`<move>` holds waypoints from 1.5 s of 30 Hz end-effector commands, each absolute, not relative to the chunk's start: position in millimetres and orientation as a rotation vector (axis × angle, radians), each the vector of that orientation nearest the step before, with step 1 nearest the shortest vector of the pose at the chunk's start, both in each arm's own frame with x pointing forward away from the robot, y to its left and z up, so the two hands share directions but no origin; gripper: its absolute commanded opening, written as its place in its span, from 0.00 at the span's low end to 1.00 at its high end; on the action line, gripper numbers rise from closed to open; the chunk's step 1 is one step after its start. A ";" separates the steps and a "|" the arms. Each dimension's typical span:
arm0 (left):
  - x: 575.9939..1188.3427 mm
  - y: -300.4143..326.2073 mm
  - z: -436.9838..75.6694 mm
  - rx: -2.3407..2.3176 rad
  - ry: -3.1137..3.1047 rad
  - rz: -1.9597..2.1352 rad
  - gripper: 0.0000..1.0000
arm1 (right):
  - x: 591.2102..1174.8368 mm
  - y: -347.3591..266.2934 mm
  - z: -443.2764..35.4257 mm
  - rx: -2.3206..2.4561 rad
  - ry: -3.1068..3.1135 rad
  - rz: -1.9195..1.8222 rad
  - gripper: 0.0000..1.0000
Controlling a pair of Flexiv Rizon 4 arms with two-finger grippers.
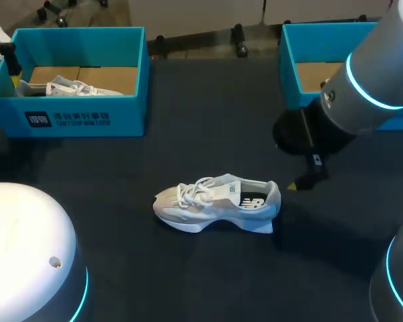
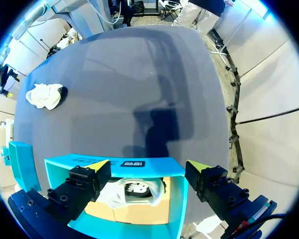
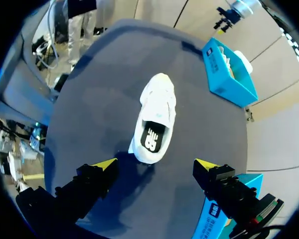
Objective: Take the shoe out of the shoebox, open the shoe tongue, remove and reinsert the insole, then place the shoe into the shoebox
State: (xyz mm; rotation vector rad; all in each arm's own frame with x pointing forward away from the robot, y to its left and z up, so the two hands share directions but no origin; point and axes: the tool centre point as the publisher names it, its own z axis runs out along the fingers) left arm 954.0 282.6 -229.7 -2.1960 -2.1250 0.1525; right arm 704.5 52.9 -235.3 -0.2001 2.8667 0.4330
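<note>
Shoe (image 1: pixel 217 204) is out on the bench (image 1: pixel 208 134), both tools apart and holding nothing.
The shoe stands upright on its sole near the middle of the bench, toe toward my left, heel toward my right, laced, with a dark insole showing in the opening. The right tool (image 3: pixel 156 163) hangs just behind the heel with its fingers spread wide, not touching; the shoe lies ahead of it. The left tool (image 2: pixel 147 165) is over the left box (image 1: pixel 74 114) at the far left, fingers spread wide, with a second shoe (image 2: pixel 132 191) in the box below them, no contact visible. The right box (image 1: pixel 302 80) sits at the far right, partly hidden by the right arm.
</note>
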 end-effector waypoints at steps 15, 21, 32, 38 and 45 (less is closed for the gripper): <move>952.7 283.0 -229.4 -2.198 -2.125 0.148 1.00 | 697.4 17.3 -283.9 -0.055 2.785 0.791 1.00; 952.7 283.0 -229.4 -2.198 -2.125 0.148 1.00 | 696.6 10.3 -303.1 0.030 2.750 0.936 1.00; 952.7 283.0 -229.4 -2.198 -2.125 0.148 1.00 | 689.5 -0.6 -337.4 0.014 2.718 1.085 1.00; 952.7 283.0 -229.4 -2.198 -2.125 0.148 1.00 | 686.2 -7.0 -351.5 0.071 2.700 1.167 1.00; 952.7 283.0 -229.4 -2.198 -2.125 0.148 1.00 | 686.3 -5.8 -363.1 0.101 2.684 1.218 1.00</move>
